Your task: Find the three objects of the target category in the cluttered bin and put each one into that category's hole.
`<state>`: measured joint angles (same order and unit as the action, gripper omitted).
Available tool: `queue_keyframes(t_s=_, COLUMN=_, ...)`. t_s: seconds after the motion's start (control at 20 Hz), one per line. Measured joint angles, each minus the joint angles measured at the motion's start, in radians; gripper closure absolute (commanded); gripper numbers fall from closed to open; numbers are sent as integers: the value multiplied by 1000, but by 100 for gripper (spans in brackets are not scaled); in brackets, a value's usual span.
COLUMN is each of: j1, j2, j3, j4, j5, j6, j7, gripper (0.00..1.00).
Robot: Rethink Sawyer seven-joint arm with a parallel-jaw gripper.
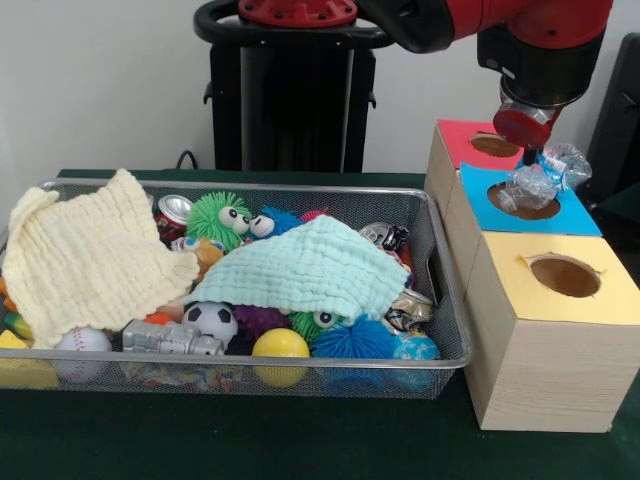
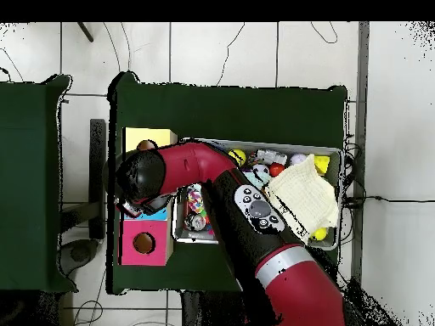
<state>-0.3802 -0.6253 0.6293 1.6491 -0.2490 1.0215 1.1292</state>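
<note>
My gripper (image 1: 527, 157) hangs over the blue-topped box (image 1: 575, 212), just above its hole (image 1: 525, 204). It is shut on a crumpled clear plastic bottle (image 1: 542, 180), which dangles at the hole's rim. A red-topped box (image 1: 462, 135) stands behind it and a yellow-topped box (image 1: 556, 300) in front, each with a hole. The wire bin (image 1: 446, 275) to their left holds crushed cans (image 1: 386, 236) and a red can (image 1: 172, 214) among the toys. In the overhead view the arm (image 2: 170, 170) hides the gripper and most of the blue box.
A yellow cloth (image 1: 85, 260) and a mint cloth (image 1: 310, 265) lie over the bin's contents. Around them lie a soccer ball (image 1: 210, 320), a yellow ball (image 1: 280, 345), spiky balls (image 1: 360, 340) and a green furry toy (image 1: 220, 218). The yellow box (image 2: 149, 138) and the red box (image 2: 144, 244) show beside the arm.
</note>
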Motion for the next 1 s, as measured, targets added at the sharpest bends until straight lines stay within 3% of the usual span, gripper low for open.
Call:
queue_keyframes(t_s=0.05, j1=0, j2=0, j3=0, j4=0, j5=0, j6=0, j7=0, gripper=100)
queue_keyframes(t_s=0.1, j1=0, j2=0, j3=0, j4=0, j5=0, j6=0, j7=0, gripper=0)
queue_keyframes(t_s=1.0, j1=0, j2=6, j3=-2, j4=0, j5=0, j6=-12, j7=0, gripper=0)
